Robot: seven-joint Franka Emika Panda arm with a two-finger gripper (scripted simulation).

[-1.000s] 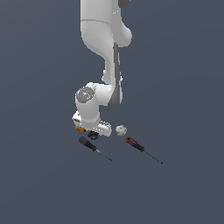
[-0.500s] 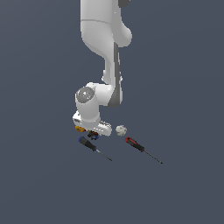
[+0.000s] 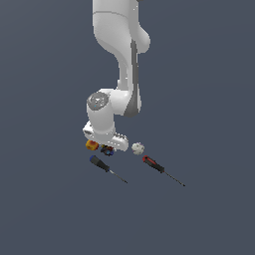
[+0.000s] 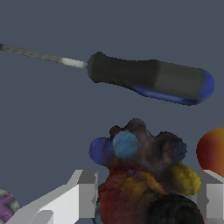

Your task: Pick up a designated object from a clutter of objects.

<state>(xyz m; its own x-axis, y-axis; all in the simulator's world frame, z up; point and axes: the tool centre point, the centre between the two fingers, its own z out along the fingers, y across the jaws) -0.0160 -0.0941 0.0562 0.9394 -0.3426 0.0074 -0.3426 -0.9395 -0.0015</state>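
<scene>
The arm has risen slightly over the last second: the gripper point(image 4: 144, 197) still sits low with its fingers point(image 4: 83, 192) spread either side of the knobbly lump point(image 4: 144, 170), pinching it. So lifting looks like the next job. Just past it lies the blue-handled screwdriver point(image 4: 151, 78), orange-yellow fruit point(image 4: 213, 151) beside. Farther off, white ball point(image 3: 138, 148) and red-handled screwdriver point(image 3: 154, 165).

exterior: far, whole arm | wrist: close, facing clutter | shared: blue-handled screwdriver point(image 3: 101, 165)
</scene>
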